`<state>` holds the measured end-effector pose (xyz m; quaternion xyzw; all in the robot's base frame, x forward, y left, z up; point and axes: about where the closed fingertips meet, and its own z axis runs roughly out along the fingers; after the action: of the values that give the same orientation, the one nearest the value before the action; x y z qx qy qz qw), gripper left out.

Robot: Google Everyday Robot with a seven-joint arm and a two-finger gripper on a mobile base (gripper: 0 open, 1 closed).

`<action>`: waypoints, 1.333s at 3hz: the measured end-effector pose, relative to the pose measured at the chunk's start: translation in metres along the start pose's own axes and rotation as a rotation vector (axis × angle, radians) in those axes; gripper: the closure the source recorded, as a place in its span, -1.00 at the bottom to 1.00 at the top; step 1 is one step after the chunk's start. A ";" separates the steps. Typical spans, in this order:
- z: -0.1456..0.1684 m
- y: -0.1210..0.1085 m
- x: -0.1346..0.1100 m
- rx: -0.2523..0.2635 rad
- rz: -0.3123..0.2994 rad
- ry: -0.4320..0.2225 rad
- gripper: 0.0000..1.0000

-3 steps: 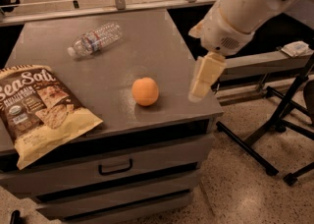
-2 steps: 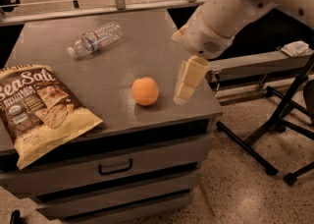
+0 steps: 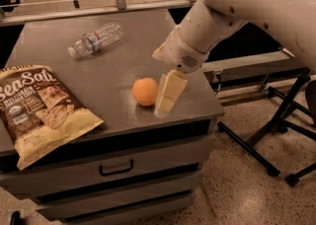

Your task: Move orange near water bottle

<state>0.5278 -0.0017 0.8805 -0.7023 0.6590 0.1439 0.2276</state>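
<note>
The orange (image 3: pixel 145 91) sits on the grey cabinet top (image 3: pixel 116 69), toward its front right part, resting on the surface and not lifted. Immediately to its right the gripper (image 3: pixel 168 96) hangs tip-down, so near the fruit's side that I cannot tell whether it touches; how far it is open cannot be told from this angle either, and it appears to have hold of nothing. Above it the white arm (image 3: pixel 232 17) reaches in from the upper right. The water bottle (image 3: pixel 96 39) lies on its side well apart, toward the back left of the top, cap pointing left. A Sea Salt chip bag (image 3: pixel 40 111) lies flat at the front left, overhanging the cabinet's edge, clear of the straight line from fruit to bottle. The step in hand looks like closing in on the orange for a grasp. To do it well, the gripper should be centred over the fruit's widest part rather than off to its side, since a round smooth skin will likely roll away from a glancing touch, possibly toward the nearby front edge. It should come down low enough to close around the middle, squeeze gently, lift just clear of the surface, then carry diagonally back and left, setting down beside the bottle without nudging it, as the bottle on its side may roll.
</note>
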 end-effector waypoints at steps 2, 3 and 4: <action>0.037 0.018 -0.031 -0.044 -0.043 -0.002 -0.09; 0.048 0.017 -0.022 -0.034 -0.045 0.057 0.38; 0.047 0.017 -0.023 -0.034 -0.046 0.057 0.97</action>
<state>0.5137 0.0410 0.8498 -0.7248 0.6464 0.1297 0.2001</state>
